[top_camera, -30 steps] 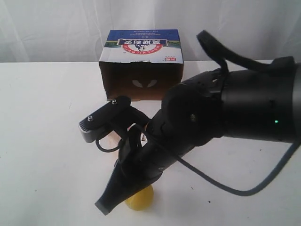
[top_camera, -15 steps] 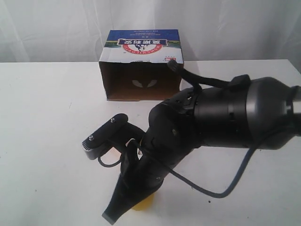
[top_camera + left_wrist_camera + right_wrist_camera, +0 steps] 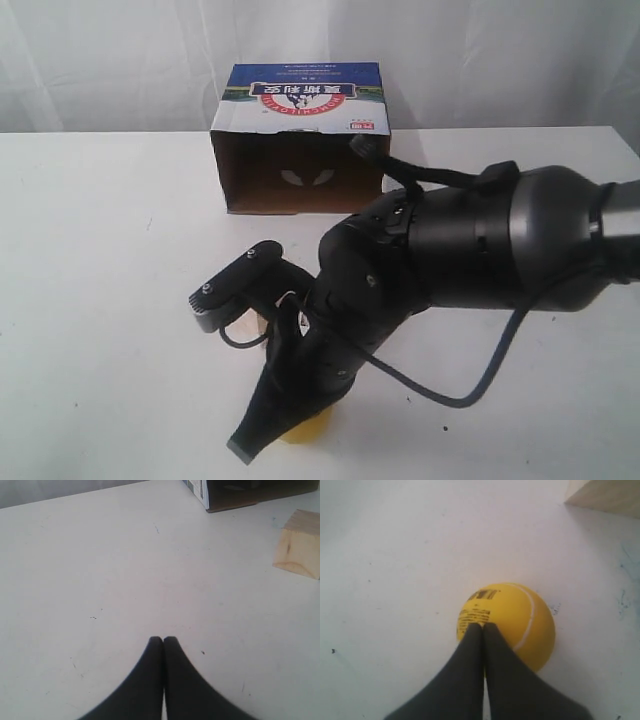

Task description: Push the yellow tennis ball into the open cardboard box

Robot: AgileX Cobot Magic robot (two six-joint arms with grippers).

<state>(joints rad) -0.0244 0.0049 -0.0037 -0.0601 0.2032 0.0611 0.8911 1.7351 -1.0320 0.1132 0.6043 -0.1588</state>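
Observation:
The yellow tennis ball (image 3: 312, 428) lies near the table's front edge, mostly hidden under my right arm; its dark print and white seam show in the right wrist view (image 3: 512, 617). My right gripper (image 3: 243, 450) (image 3: 483, 625) is shut with nothing in it, its tips low beside the ball and overlapping the ball's printed side. The open cardboard box (image 3: 300, 140) stands at the back, its dark opening facing the front. My left gripper (image 3: 163, 639) is shut over bare table, with a corner of the box (image 3: 240, 492) far ahead; it does not show in the exterior view.
A pale wooden cube (image 3: 248, 322) (image 3: 299, 550) (image 3: 605, 495) sits on the white table (image 3: 100, 300) between the ball and the box, half hidden by the wrist camera block (image 3: 235, 287). A black cable (image 3: 470, 385) loops off the right arm.
The right arm has dropped lower and its gripper tip has shifted slightly right along the front edge. The ball stays about where it was, more covered by the arm.

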